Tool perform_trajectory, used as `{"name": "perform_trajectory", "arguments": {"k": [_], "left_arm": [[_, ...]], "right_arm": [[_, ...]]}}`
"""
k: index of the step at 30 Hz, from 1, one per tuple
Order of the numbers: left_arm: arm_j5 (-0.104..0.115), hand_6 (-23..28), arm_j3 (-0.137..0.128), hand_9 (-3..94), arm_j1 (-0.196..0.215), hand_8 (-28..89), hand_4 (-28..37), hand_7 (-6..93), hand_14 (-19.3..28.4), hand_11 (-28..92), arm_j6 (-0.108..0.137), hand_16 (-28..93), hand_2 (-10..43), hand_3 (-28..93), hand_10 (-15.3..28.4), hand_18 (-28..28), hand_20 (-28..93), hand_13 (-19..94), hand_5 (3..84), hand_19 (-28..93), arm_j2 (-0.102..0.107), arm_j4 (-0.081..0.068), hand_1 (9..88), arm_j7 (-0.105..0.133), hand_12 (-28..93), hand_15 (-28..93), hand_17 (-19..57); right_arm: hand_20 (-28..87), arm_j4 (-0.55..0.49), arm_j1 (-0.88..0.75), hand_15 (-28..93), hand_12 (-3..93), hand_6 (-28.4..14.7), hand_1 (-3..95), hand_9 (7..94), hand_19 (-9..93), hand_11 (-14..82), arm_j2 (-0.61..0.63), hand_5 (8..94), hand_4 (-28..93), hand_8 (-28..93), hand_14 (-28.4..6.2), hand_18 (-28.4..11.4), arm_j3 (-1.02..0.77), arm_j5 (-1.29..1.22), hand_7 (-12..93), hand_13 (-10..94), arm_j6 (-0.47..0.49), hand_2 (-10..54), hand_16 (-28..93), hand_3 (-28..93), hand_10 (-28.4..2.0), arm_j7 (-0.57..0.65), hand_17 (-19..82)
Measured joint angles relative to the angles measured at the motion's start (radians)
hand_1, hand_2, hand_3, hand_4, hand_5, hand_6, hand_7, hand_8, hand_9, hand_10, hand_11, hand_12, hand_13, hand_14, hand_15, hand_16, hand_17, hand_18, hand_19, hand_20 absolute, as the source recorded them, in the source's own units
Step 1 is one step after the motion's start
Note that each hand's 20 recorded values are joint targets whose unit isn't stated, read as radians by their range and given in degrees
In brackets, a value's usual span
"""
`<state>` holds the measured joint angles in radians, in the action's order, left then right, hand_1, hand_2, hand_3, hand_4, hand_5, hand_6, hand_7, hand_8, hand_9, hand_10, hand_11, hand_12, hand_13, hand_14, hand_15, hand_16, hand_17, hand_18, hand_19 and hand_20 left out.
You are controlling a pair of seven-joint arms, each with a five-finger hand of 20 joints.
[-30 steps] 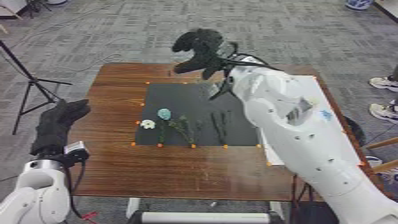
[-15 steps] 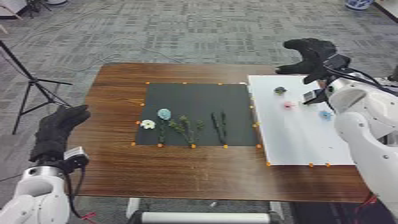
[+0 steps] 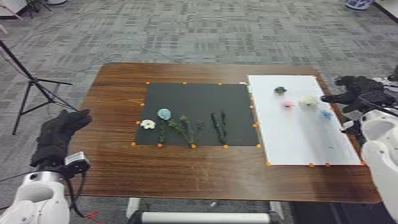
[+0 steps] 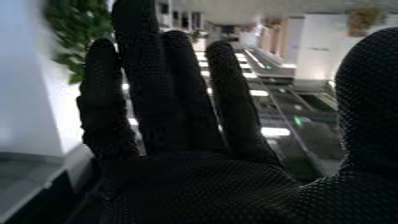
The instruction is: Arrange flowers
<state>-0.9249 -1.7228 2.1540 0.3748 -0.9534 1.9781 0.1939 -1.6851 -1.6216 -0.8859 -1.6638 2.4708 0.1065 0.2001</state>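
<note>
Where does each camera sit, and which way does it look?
Head view: sits on the head, looks forward and down at the table; shows the left hand, right hand and both arms.
Right wrist view: sits on the right wrist, looks past the palm and fingers towards green leaves; shows that hand up close.
Shared: the right hand.

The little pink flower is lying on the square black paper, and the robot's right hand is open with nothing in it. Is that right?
Not quite: the small pink flower isn't on the black sheet. The head view shows it on the long white sheet. The right hand is open and empty.
</note>
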Motion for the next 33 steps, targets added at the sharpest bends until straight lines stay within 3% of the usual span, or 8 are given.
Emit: {"name": "perform_trajectory", "arguments": {"k": [15,20,30,33], "left_arm": [[-0.003,2.1,0.001,57.4,0.007,-8,-28.3,16.9,16.5,21,-0.008,-3,29.8,65,14.7,9.5,17,42,58.2,4,-0.009,0.011,22.9,0.001,11,19,9.3],[-0.004,2.2,0.005,57.3,0.007,-8,-28.3,16.8,16.5,21,-0.008,-3,29.8,65,14.7,9.6,17,42,58.2,4,-0.012,0.012,22.8,0.001,11,19,9.3],[-0.005,2.2,0.014,57.3,0.005,-8,-28.3,16.8,16.5,21,-0.01,-3,29.6,65,14.7,9.6,17,42,58.2,5,-0.019,0.012,23.0,0.001,11,19,9.2],[-0.005,2.2,0.013,57.3,0.005,-8,-28.3,16.8,16.5,21,-0.011,-3,29.5,65,14.7,9.7,17,42,58.1,5,-0.019,0.012,23.1,0.001,11,20,9.1]], "right_arm": [[49,0.107,-0.012,48,18.3,-2.4,23.8,64.9,68,16.4,-0.056,53.5,-26,-9,-14.2,-23.5,0.001,0.032,17,64,0.0,-9.5,27,69,-15.0,0.002,29],[50,0.14,0.01,50,18.7,-1.3,26.2,68.7,71,18.4,-0.063,56.9,-27,-10,-13.2,-23.2,0.02,0.056,18,66,-0.002,-9.5,28,70,-13.5,0.001,31],[52,0.169,0.032,54,19.3,1.8,38.5,78.4,77,21.9,-0.068,66.6,-27,-11,-10.7,-23.1,0.071,0.089,23,73,-0.017,-9.5,30,70,-11.9,0.002,35],[52,0.172,0.034,54,19.7,2.0,48.1,82.8,79,21.9,-0.068,71.1,-26,0,-10.0,-23.1,0.083,0.096,25,75,-0.031,-9.5,31,63,-11.5,0.007,37]]}}
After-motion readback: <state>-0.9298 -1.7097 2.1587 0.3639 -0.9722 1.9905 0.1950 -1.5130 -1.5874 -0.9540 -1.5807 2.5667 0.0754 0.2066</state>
